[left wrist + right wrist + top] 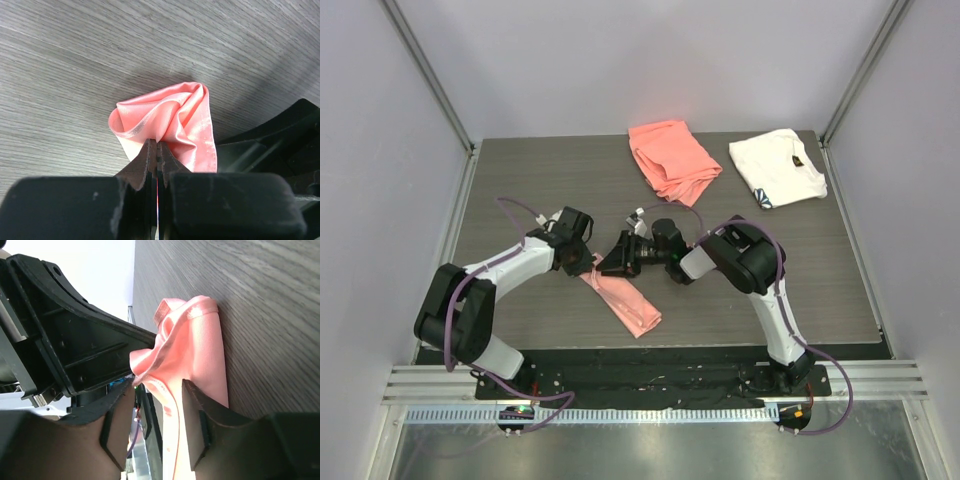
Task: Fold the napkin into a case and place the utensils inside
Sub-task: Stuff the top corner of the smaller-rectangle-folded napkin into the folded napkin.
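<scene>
The pale-pink napkin [628, 303] lies as a narrow folded strip between the two arms. Its far end is lifted and bunched into an open loop [170, 117]. My left gripper [158, 146] is shut on the cloth's edge at that end, and in the top view it [591, 259] sits at the strip's upper end. My right gripper [158, 385] faces it from the right [617, 262]. Its jaws stand apart, with a fold of the napkin [200, 340] running between them, touching the right finger [197, 410]. The utensils are out of view.
A thicker coral-orange cloth [670, 158] lies crumpled at the back centre of the grey table [530, 180]. A folded white cloth [777, 167] with a dark mark lies at the back right. Walls and metal posts enclose the table.
</scene>
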Robot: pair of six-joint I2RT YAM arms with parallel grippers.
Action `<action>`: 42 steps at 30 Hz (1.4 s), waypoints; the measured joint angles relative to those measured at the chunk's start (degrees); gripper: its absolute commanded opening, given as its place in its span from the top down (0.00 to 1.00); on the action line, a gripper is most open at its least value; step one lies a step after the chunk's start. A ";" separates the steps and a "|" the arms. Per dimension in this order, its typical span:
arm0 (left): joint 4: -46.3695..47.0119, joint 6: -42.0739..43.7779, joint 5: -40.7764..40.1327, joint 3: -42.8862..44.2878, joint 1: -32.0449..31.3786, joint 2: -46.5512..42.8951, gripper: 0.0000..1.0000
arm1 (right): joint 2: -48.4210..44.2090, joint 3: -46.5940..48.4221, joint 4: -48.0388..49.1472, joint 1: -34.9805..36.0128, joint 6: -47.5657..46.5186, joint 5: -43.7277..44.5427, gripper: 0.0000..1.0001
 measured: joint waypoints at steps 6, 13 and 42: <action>0.09 -0.02 0.17 -0.02 0.07 0.00 1.00 | -0.96 0.13 -3.26 -0.02 -2.84 0.02 0.88; 0.11 -0.04 0.42 -0.02 0.07 0.00 1.00 | -0.72 4.22 -8.26 0.33 -5.92 0.46 0.99; -1.97 -1.57 0.37 -0.13 -0.50 -3.43 1.00 | 3.28 14.73 -24.02 3.74 -15.87 1.44 0.97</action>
